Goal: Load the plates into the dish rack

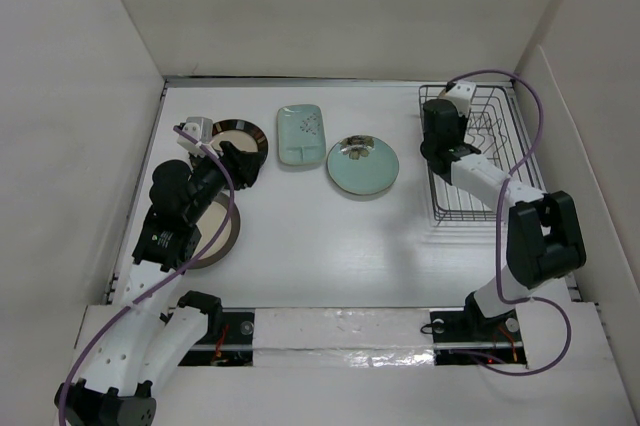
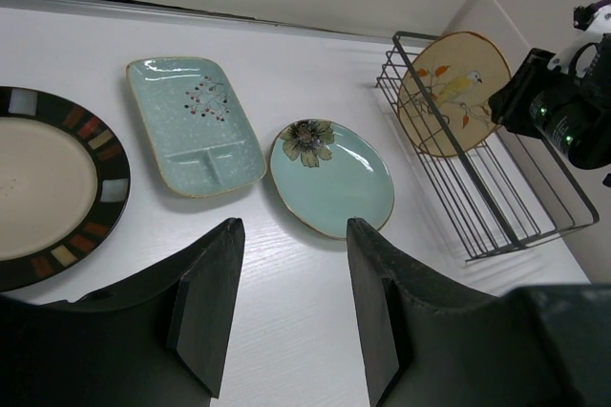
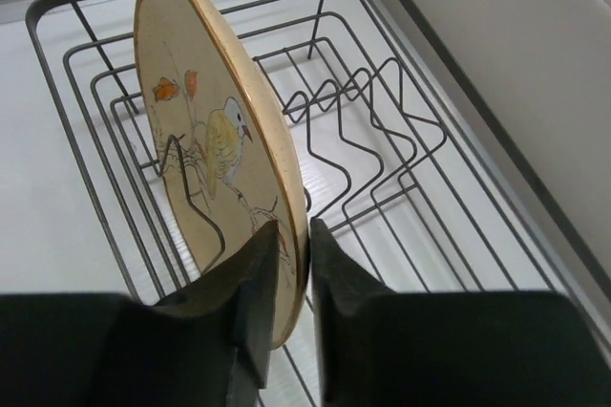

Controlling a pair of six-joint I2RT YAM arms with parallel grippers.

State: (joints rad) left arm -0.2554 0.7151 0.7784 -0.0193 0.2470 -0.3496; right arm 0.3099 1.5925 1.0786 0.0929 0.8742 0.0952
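Note:
The tan round plate [image 3: 205, 139] with a bird and leaf pattern stands on edge in the dark wire dish rack [image 3: 382, 139], at its far end. My right gripper [image 3: 294, 225] is opening around the plate's lower rim, one finger on each face. Plate [image 2: 456, 92] and rack [image 2: 496, 187] also show in the left wrist view. My left gripper [image 2: 296, 225] is open and empty high above the table, near the dark-rimmed cream plate. The pale mint rectangular plate [image 2: 194, 125] and the dark-rimmed cream plate [image 2: 48, 187] lie flat to the left of the teal round plate.
In the top view the rack [image 1: 490, 161] sits at the right, against the right wall. A grey-brown-rimmed cream plate [image 1: 222, 231] lies partly under my left arm. The mint plate [image 1: 300, 135], teal plate [image 1: 362, 165] and dark-rimmed plate [image 1: 240, 138] lie along the back.

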